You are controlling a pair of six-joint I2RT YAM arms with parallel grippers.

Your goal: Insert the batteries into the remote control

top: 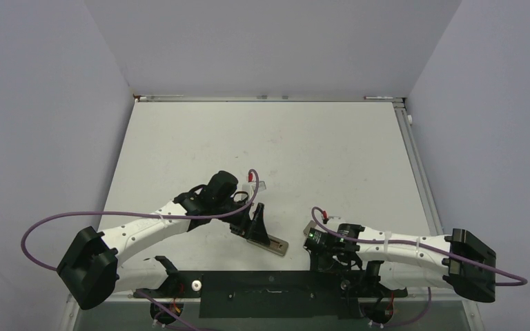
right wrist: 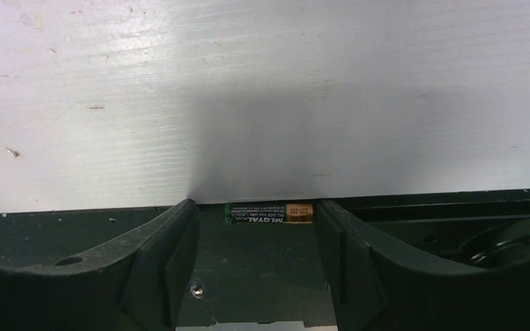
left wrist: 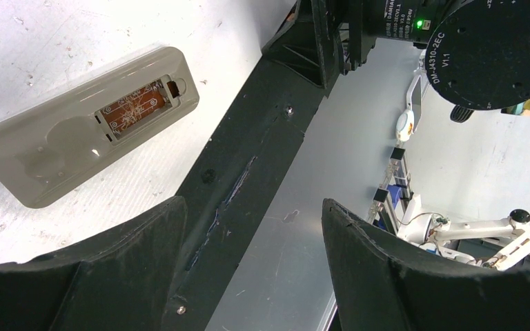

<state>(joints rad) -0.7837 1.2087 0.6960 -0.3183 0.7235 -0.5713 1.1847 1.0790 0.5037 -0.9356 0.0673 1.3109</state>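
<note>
Pickup of the second battery (right wrist: 269, 212) seems in hand; it lies right of the remote control (left wrist: 86, 134), between the right gripper's (right wrist: 255, 219) parted fingers; left gripper (left wrist: 252, 207) gapes empty; next, a square pinch.

Remote control (left wrist: 76, 134) lies back-up (one brownish battery (left wrist: 134, 110) inside).

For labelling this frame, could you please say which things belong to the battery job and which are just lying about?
Job: remote, back up; brownish battery in its recess; loose green-and-orange battery.
Lying about: small clear piece; black base plate.
</note>
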